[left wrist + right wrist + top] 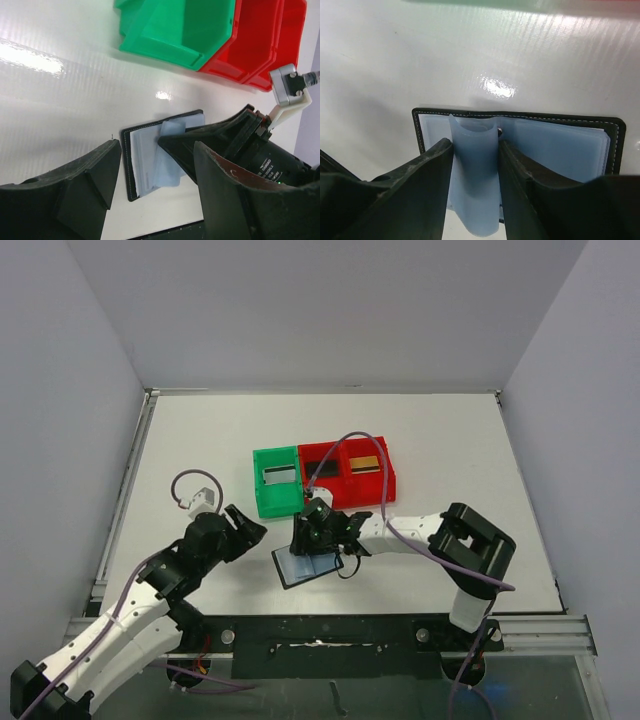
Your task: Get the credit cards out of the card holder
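Observation:
The black card holder [300,570] lies open on the table, its grey-blue pockets up. My right gripper [318,532] stands on it. In the right wrist view the right gripper [475,145] is shut on a loose grey-blue pocket leaf [475,175], which bows between the fingers over the card holder [560,145]. My left gripper [248,530] is open and empty, just left of the holder [145,160]. A silvery-grey card [279,476] lies in the green bin. A black card [322,469] and a gold card [364,463] lie in the red bin.
The green bin [262,498] and the red bin [345,495] stand side by side just behind the holder, and both show in the left wrist view [180,30] [260,45]. The table's front edge lies close below the holder.

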Motion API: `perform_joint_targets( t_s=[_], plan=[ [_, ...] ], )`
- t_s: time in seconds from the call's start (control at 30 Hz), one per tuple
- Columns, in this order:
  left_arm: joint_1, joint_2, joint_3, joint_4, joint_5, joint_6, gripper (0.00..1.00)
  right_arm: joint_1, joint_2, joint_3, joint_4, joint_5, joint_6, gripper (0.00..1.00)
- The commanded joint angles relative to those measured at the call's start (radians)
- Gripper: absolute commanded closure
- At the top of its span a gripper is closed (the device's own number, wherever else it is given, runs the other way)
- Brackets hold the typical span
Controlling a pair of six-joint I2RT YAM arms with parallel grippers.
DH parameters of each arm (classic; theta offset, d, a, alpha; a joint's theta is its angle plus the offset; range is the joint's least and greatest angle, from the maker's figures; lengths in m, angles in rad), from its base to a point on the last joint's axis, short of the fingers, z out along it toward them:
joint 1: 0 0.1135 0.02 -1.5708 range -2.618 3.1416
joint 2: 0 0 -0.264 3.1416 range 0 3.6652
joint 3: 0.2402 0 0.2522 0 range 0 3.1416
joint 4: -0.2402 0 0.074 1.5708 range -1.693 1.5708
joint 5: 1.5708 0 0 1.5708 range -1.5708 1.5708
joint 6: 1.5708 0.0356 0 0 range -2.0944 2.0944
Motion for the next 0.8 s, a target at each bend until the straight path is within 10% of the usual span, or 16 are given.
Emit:
perform_joint_targets(
  t_s=[0.0,0.43,0.77],
  plan=[
    [0.003,0.042,-0.018,0.173,0.149,0.043,0.41,-0.022,-0.009,-0.063,0.052,-0.045,0.049,0.61],
    [0.0,0.257,-0.177,0.647,0.522,-0.011,0.41,-0.132,-0.056,-0.315,0.393,-0.197,0.204,0.65],
    [-0.004,0.261,-0.172,0.558,0.424,-0.039,0.48,-0.119,-0.047,-0.263,0.301,-0.163,0.152,0.59]
  ],
)
